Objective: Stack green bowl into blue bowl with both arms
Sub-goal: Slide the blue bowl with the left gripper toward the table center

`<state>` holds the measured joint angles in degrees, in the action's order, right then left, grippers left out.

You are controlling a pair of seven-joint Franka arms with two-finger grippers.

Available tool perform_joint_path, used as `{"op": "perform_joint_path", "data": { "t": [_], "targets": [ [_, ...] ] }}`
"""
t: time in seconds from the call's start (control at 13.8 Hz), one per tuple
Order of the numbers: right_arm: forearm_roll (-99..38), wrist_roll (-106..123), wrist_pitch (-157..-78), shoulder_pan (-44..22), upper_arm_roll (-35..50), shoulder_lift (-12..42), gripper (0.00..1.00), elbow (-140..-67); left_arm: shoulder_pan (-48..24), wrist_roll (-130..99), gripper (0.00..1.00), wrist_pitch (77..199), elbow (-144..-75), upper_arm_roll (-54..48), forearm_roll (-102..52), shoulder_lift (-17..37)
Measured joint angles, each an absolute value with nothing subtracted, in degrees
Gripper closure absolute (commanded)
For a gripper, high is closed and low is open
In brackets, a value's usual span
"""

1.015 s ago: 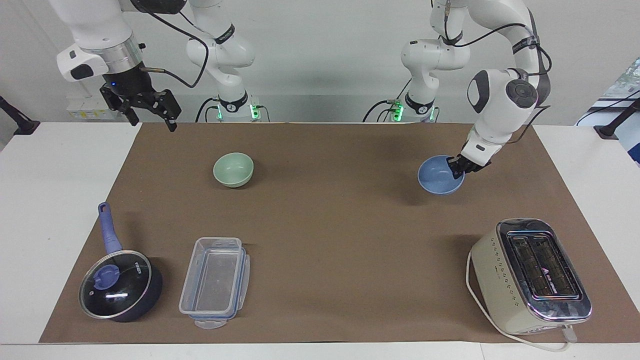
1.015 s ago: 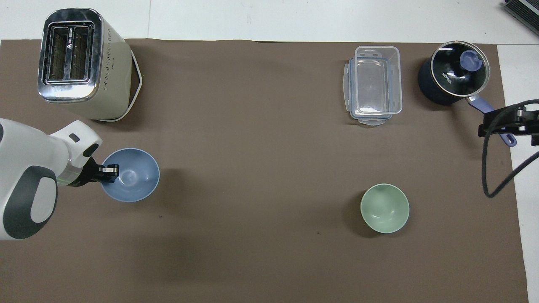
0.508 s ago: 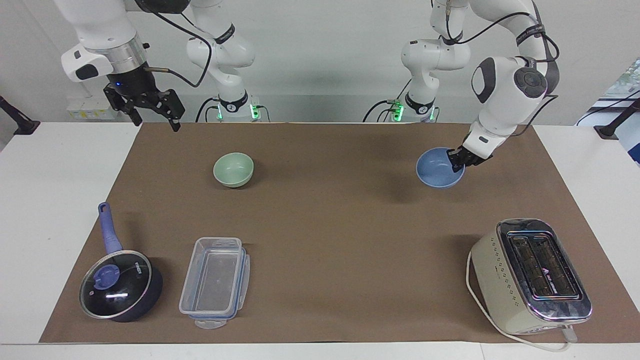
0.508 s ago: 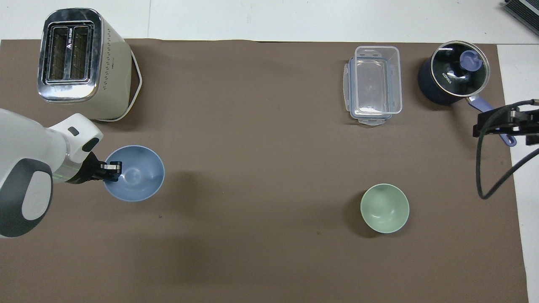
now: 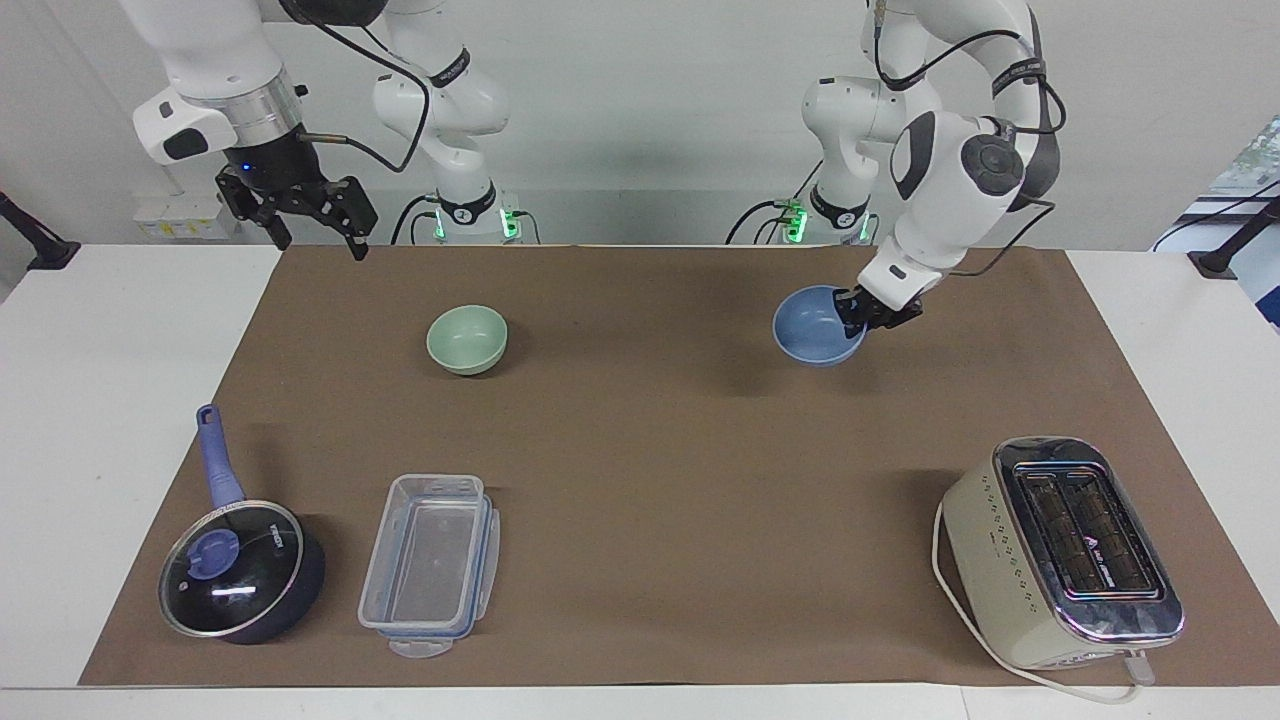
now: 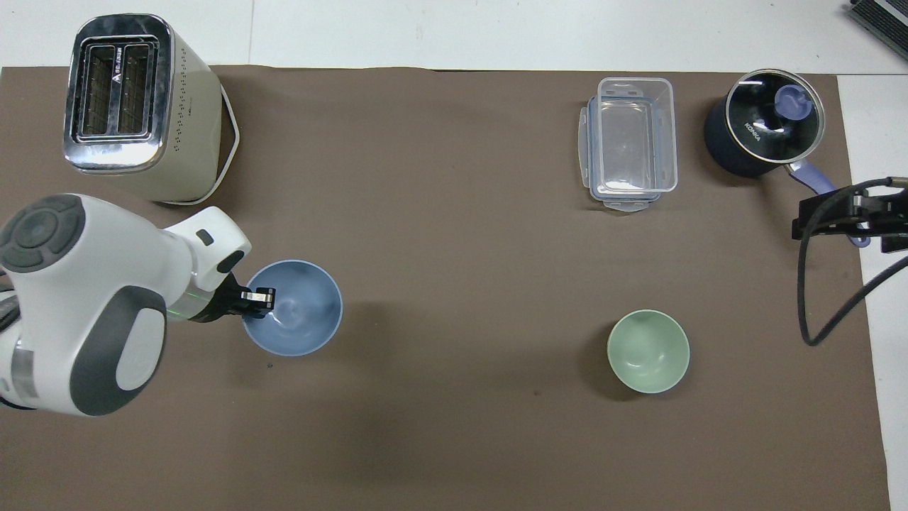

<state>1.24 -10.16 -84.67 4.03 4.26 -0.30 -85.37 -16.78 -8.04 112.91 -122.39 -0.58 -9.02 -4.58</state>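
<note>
Two arms share the work. From the facing view, the left gripper (image 5: 868,310) is clamped on the rim of the blue bowl (image 5: 815,328), carrying it clear of the brown mat (image 5: 660,440); the right gripper (image 5: 305,215), fingers spread and empty, hangs over the mat's edge near the robots, with the green bowl (image 5: 467,340) resting on the mat.

From overhead, the blue bowl (image 6: 301,309) hangs over the mat toward the left arm's end, well apart from the green bowl (image 6: 648,350). I judge this the positioning step: next, set the blue bowl down, then the right gripper (image 6: 848,216) fetches the green one.

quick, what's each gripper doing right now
left gripper: shut on the blue bowl rim, bowl lifted.
right gripper: open, empty, up in the air.
</note>
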Motion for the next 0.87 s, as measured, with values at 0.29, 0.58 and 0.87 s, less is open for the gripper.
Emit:
{"op": "perform_joint_path", "data": {
  "t": [0.29,0.58,0.87],
  "targets": [
    [1.2,-10.2,-84.7,4.0,4.3,-0.9,0.0,-85.9,-26.2,-17.5,1.0,120.1,-125.5,-0.7,-9.3,-4.1],
    [1.2,-10.2,-84.7,4.0,4.2,-0.9,0.0,-86.0,-33.7,-24.0,1.0,128.0,-129.4,-0.8,-9.3,-2.2],
    [1.2,-10.2,-84.7,4.1,4.2,-0.9,0.0,-86.0,-38.3,-27.4,0.9,134.3,-131.9,-0.8,-9.3,0.7]
  ]
}}
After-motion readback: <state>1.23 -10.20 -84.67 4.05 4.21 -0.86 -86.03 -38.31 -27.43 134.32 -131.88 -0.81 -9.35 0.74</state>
